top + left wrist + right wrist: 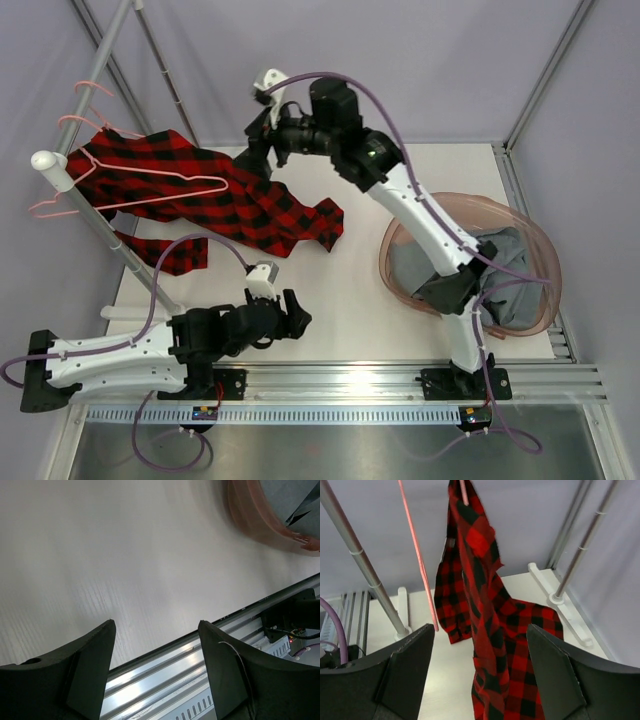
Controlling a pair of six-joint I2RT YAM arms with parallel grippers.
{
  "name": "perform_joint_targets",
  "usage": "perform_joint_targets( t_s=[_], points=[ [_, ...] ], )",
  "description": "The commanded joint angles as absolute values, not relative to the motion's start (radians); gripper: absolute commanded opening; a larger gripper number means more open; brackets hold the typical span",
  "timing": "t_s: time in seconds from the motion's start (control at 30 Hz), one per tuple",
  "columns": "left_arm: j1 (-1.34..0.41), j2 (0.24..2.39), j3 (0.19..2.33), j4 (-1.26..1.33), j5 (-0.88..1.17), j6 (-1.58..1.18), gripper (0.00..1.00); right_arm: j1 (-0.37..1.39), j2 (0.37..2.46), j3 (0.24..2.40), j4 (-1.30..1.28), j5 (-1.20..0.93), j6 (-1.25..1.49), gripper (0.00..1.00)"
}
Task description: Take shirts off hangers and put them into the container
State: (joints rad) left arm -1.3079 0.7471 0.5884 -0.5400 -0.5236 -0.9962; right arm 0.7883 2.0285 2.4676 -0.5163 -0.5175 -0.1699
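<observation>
Jaws apart and empty on the right arm (420, 215), the farther one, plaid shirt (495, 630) hanging lengthwise straight ahead of them.

Left arm (120, 355): lies low by the near edge, bends at the elbow, points right. Left gripper (156, 630): 2 fingers (90, 665) spread apart, nothing between. Right arm (420, 215): reaches high and far toward the back left. Right gripper (480, 630): spread wide, grips nothing.

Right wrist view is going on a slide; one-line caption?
Open right end effector faces the red-and-black plaid shirt hanging from a pink hanger.
</observation>
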Motion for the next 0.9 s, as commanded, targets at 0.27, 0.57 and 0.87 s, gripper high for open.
perform_joint_targets(
  t_s=[0.27, 0.57, 0.87],
  points=[
    [-1.347, 0.703, 0.537, -0.442, -0.548, -1.046, 0.72, 0.864, 2.203, 2.602, -0.443, -0.531, -0.29, 0.73],
    [-1.355, 0.704, 0.509, -0.408, -0.543, -1.04, 0.72, 0.888, 2.163, 2.544, -0.454, -0.468, -0.336, 0.78],
    [-1.361, 0.741, 0.508, -0.364, -0.52, -1.026, 0.72, 0.934, 1.876, 2.228, -0.352, -0.431, -0.319, 0.92]
  ],
)
